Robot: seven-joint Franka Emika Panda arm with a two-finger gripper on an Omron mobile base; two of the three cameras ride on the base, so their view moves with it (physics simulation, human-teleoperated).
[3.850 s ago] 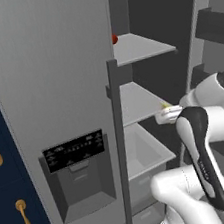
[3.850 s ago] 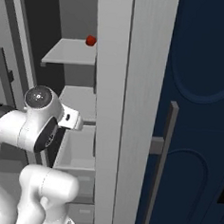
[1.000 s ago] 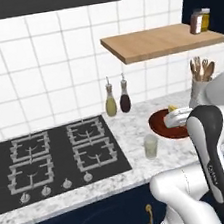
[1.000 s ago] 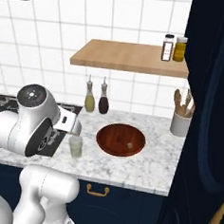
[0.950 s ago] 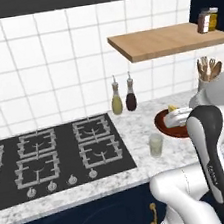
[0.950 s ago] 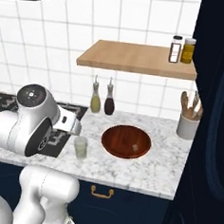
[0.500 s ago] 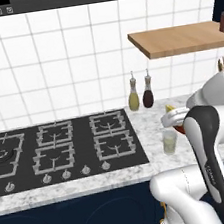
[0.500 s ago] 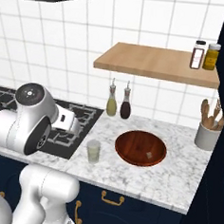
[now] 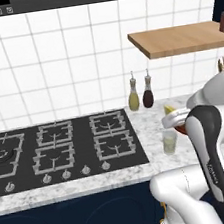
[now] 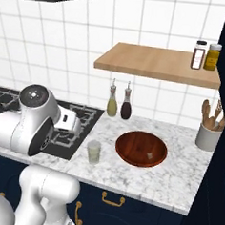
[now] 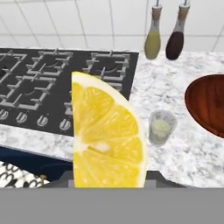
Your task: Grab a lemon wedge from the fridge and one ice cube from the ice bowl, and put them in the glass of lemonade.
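- Gripper (image 11: 109,186) jaws are clamped on the wedge (image 11: 107,140) (cut face toward the hand camera, big in that view, its bottom edge down where the fingertips sit).
- In the left base view the wedge (image 9: 169,109) shows as a yellow tip at the end of the arm, above the glass (image 9: 169,141) and a little to its right.
- Glass (image 10: 93,151) stands upright on the marble counter (image 10: 176,179), just right of the hob (image 9: 64,151), pale liquid inside.
- Hand view: glass (image 11: 162,127) sits just right of the wedge, between hob (image 11: 52,83) and bowl (image 11: 210,105).
- Bowl (image 10: 141,148) is on the counter right of the glass, near but not touching; reddish-brown, shallow. Contents too faint to tell from here.
- 2 bottles (image 10: 119,101) stand at the tiled wall behind the glass: 1 yellowish, 1 dark.
- Wooden shelf (image 10: 159,64) hangs above the bowl with 2 jars (image 10: 206,56) at its right end.
- Grey crock (image 10: 208,136) with wooden utensils sits at the counter's far right.
- Right base view: arm's elbow and wrist hang over the hob edge, left of the glass.
- Navy cabinets with gold handles (image 10: 111,199) run below the counter.
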